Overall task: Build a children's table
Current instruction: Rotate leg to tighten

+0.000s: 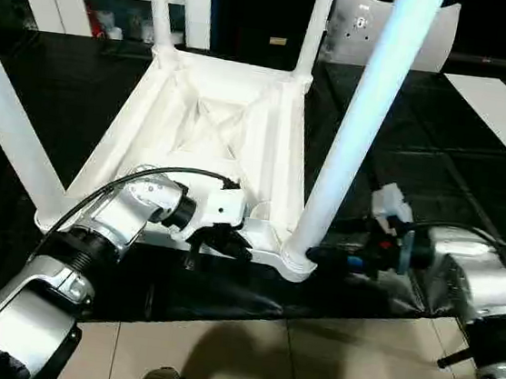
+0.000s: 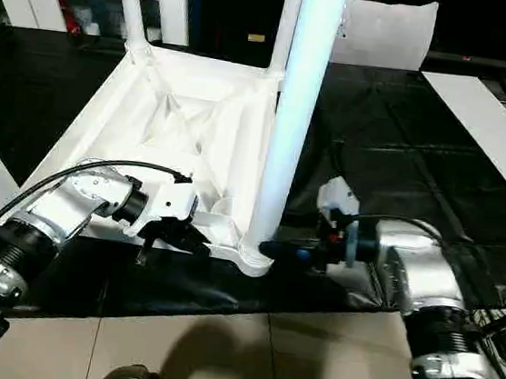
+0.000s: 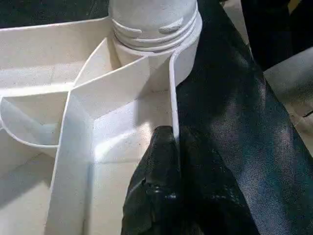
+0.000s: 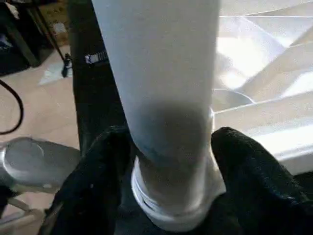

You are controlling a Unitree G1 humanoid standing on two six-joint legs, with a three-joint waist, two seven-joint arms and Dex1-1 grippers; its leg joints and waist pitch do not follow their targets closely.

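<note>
The left claw (image 1: 220, 239), pressed together on the near rim of the upturned children's table (image 1: 215, 121), is steadying the top while the right claw (image 4: 168, 161) is closing its black fingers (image 4: 244, 166) around the base of the near right leg (image 1: 357, 119) at its corner socket. Done well, the rim grip is kept firm and the leg is turned squarely, upright, until seated. The white plastic table is lying ribbed underside up on a black sheet (image 1: 475, 169) over a work table, with four tubular legs rising from its rounded corners.
</note>
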